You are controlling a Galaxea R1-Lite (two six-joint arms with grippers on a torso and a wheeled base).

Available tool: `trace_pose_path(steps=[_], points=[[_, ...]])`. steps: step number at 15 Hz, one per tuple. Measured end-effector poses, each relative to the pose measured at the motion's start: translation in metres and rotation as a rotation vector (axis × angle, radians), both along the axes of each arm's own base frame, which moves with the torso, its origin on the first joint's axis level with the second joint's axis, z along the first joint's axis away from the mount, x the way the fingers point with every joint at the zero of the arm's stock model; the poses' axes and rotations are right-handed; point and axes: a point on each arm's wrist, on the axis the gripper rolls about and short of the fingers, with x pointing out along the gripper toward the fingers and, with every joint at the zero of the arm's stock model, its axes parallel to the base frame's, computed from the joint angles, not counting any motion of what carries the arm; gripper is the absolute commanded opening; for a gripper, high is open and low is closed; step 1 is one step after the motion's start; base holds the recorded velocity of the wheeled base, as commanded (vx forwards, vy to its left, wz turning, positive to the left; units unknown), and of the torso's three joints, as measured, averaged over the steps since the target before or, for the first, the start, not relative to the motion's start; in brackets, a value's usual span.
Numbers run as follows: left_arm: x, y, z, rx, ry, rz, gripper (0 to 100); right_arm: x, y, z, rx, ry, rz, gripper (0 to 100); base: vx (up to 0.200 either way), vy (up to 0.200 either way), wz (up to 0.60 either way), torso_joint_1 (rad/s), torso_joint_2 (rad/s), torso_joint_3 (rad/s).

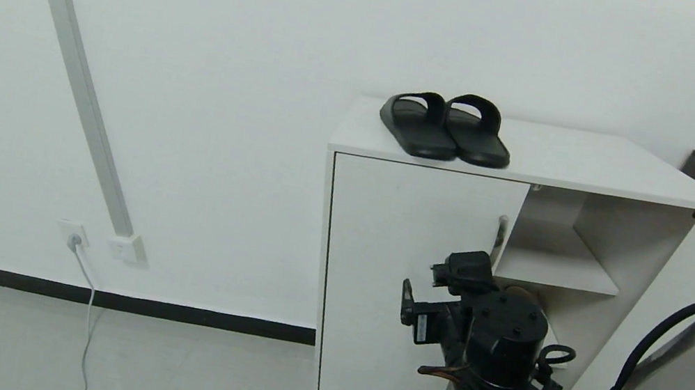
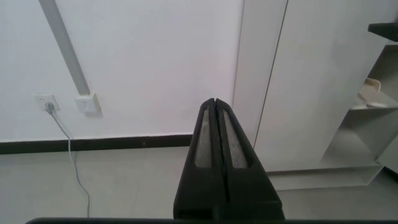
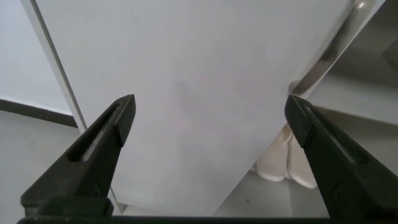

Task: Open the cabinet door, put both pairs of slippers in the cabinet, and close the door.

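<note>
Legible text: none in any view.
White label (image 1: 420, 329): on the black housing of the right gripper (image 3: 210, 104), just behind the fingers (image 3: 106, 140); print too small to read.
Black slippers (image 1: 445, 126): on the cabinet top, above the fingers; no readable mark on straps or soles.
Closed cabinet door (image 1: 411, 234): directly ahead of the fingers; plain white, no lettering.
Wall sockets (image 1: 74, 236): well off to the side of the fingers; markings too small to tell.

Black slippers (image 1: 432, 131) (white cabinet (image 1: 402, 289))
</note>
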Motion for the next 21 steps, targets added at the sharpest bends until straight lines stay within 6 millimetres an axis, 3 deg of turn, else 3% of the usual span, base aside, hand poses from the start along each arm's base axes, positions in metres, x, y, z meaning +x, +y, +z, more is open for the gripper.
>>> trace_pose_path(steps=[21], points=[[0.0,0.0,0.0,0.001,0.0,0.0,0,-0.0018,-0.0008,0.0011,0.0,0.0,0.005,100,0.0,0.0,0.0,0.211,-0.53,-0.322]])
